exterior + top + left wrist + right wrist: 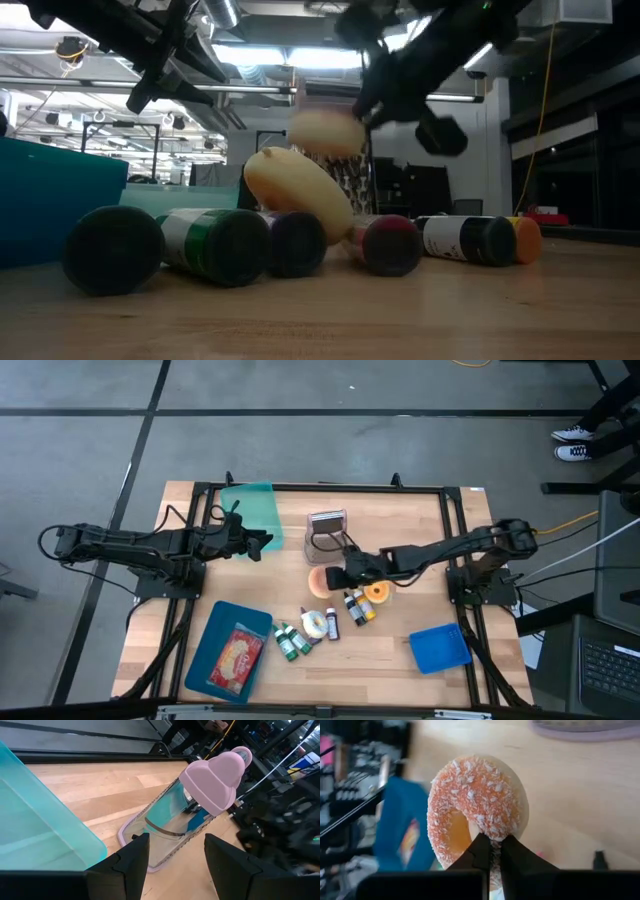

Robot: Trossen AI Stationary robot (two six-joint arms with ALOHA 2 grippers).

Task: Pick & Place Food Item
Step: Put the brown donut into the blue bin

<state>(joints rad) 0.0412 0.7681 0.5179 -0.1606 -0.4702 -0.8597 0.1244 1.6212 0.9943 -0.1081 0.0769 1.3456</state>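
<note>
A donut (477,805) with orange icing and white flakes hangs above the table, with my right gripper (492,840) shut on it. The high view shows donut (320,578) and gripper (335,574) at the table's middle. In the low view the donut (325,130) hangs above the bottles. My left gripper (172,862) stands open in the air at the far left, between a teal bin (250,510) and a metal grater with a pink handle (215,780), with nothing between its fingers. My right gripper pinches the donut's ring (492,832) between its two fingers, at the part nearest the wrist. The fingers come slanting down from the table's right. The donut stands on edge beyond the fingertips, its iced face toward the camera, lifted clear of the table.
Several small paint bottles (355,607) and a white donut (313,623) lie near the middle front. An orange round item (376,593) lies beside the right arm. A blue tray (205,660) holding a red packet sits front left; a blue lid (438,648) lies front right.
</note>
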